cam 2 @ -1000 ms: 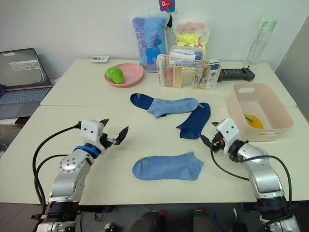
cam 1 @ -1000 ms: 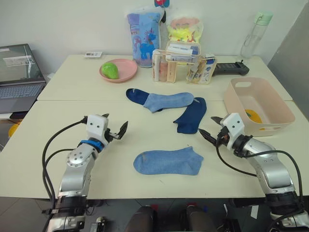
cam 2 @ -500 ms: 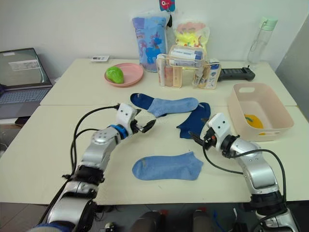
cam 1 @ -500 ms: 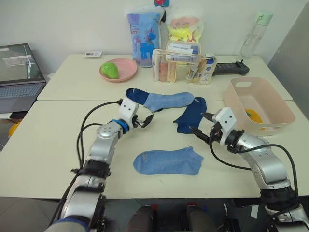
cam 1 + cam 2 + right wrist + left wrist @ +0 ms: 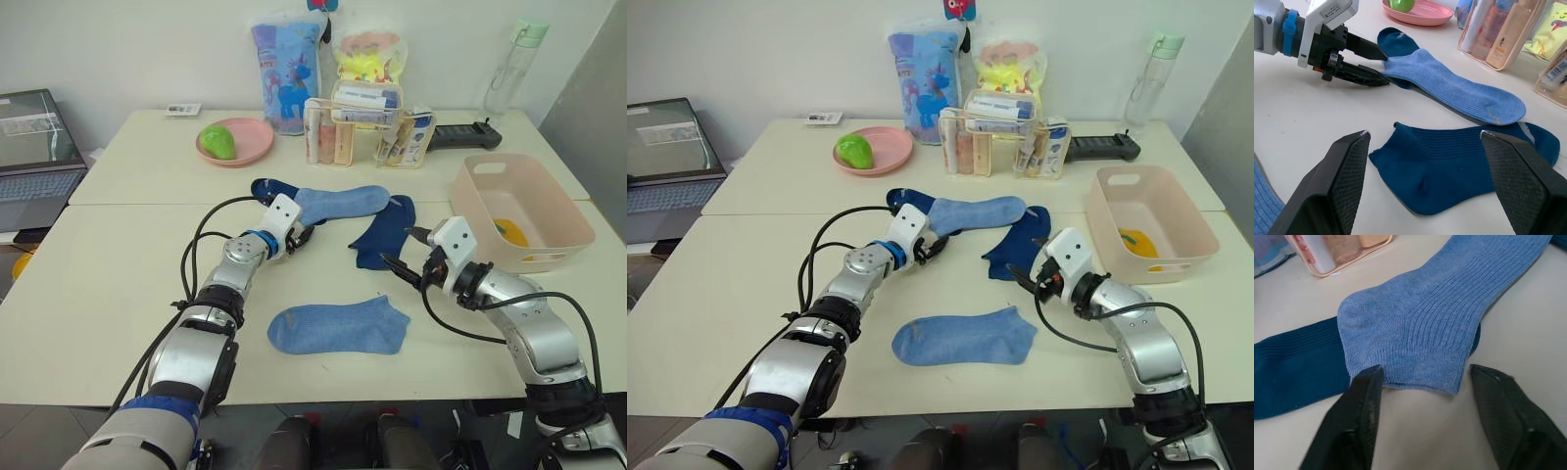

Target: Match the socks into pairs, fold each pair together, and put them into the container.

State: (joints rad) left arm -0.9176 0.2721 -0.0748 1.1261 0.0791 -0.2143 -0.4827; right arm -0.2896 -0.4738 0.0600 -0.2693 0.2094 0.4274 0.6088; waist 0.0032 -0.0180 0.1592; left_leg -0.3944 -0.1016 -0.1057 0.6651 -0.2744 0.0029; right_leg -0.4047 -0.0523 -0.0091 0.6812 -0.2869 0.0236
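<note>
While your left gripper point(image 5: 1420, 396) sits at the cuff of the far light blue sock point(image 5: 338, 202), its fingers point(image 5: 1359, 416) are spread wide, one to each side of the cuff's edge, low over the desk point(image 5: 127, 264) and ready to pinch the knit. That sock lies across a navy sock point(image 5: 266, 188), so you would want to nip only the top layer. Your right gripper point(image 5: 403, 251) hovers just beside the second navy sock point(image 5: 384, 231), fingers wide and holding nothing, placed as if to take that one next. The near light blue sock point(image 5: 339, 326) lies flat and alone at the front of the desk, well apart from its match. All are ribbed, soft and limp, so expect them to drape and stretch when lifted. The pink tub point(image 5: 573, 230) stands to your right, smooth and rigid; something yellow point(image 5: 508, 232) lies in it, perhaps the mustard pair, though you cannot be sure from here.
</note>
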